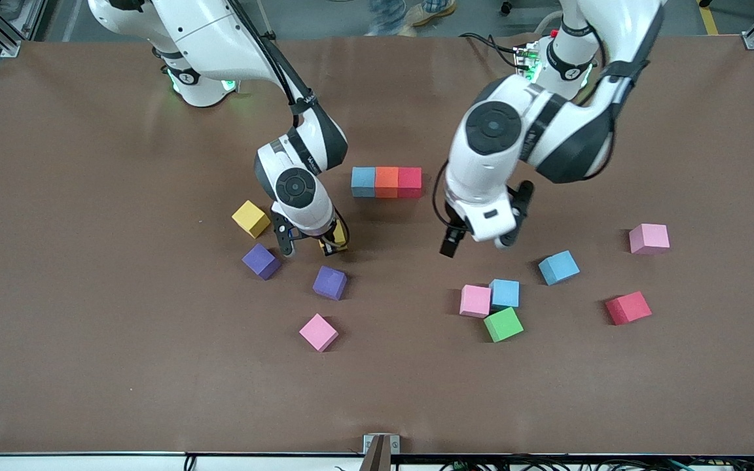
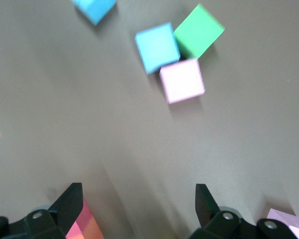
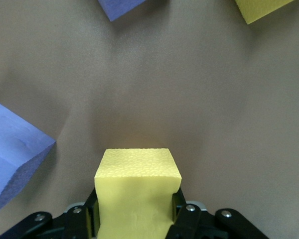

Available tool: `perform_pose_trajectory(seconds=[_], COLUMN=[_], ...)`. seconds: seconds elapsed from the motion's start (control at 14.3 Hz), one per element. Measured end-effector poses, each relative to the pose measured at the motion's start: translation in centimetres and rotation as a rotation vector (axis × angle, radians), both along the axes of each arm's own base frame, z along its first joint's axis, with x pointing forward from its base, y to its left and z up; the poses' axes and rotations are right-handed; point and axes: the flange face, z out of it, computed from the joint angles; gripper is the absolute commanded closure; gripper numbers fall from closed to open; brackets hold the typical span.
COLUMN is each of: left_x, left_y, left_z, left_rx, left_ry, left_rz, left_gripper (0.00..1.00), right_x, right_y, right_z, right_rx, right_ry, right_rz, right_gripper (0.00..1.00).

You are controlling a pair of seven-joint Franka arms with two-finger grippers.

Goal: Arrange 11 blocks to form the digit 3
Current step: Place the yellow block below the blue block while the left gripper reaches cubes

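A row of three touching blocks, blue (image 1: 363, 182), orange (image 1: 387, 182) and red (image 1: 410, 182), lies mid-table. My right gripper (image 1: 332, 247) is down at the table, nearer the front camera than that row, shut on a yellow block (image 3: 137, 189) whose edge shows under the hand (image 1: 339, 237). Beside it lie another yellow block (image 1: 251, 218), two purple blocks (image 1: 261, 261) (image 1: 330, 282) and a pink one (image 1: 319, 332). My left gripper (image 1: 477, 245) hangs open and empty (image 2: 139, 199) over bare table near the red end of the row.
Toward the left arm's end lie a touching cluster of pink (image 1: 475, 301), blue (image 1: 504, 293) and green (image 1: 502, 324) blocks, plus loose blue (image 1: 558, 267), pink (image 1: 648, 239) and red (image 1: 628, 308) blocks. Bare table runs along the front edge.
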Motion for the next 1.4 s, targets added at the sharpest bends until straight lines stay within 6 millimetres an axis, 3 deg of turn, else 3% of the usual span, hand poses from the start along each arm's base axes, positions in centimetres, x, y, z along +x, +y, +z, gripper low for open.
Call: perform_pose_trajectory(seconds=[0.14, 0.28, 0.56, 0.7, 1.05, 1.4], left_x=[1.4, 1.6, 2.0, 2.7, 4.3, 6.8], left_y=[3.0, 4.5, 3.6, 3.2, 3.4, 6.4], left_z=[0.1, -1.1, -7.9, -10.1, -11.2, -13.2], left_rx=[0.019, 0.048, 0.062, 0.056, 0.016, -0.023], left_ry=[0.031, 0.091, 0.177, 0.179, 0.190, 0.156], left_rz=[-0.070, -0.120, -0.169, -0.209, -0.521, -0.629], left_gripper=[0.01, 0.01, 0.01, 0.01, 0.01, 0.01], right_x=[0.0, -0.4, -1.3, -1.7, -2.1, -3.9], right_y=[0.4, 1.2, 3.0, 3.6, 3.8, 5.7], right_z=[0.3, 0.5, 0.9, 1.1, 1.2, 1.2], right_rx=[0.014, 0.038, 0.090, 0.111, 0.135, 0.098], right_ry=[-0.008, -0.016, -0.032, -0.038, -0.030, -0.024], right_rz=[0.095, 0.267, 0.671, 0.854, 1.111, 1.190], right_gripper=[0.99, 0.99, 1.00, 1.00, 0.99, 0.99])
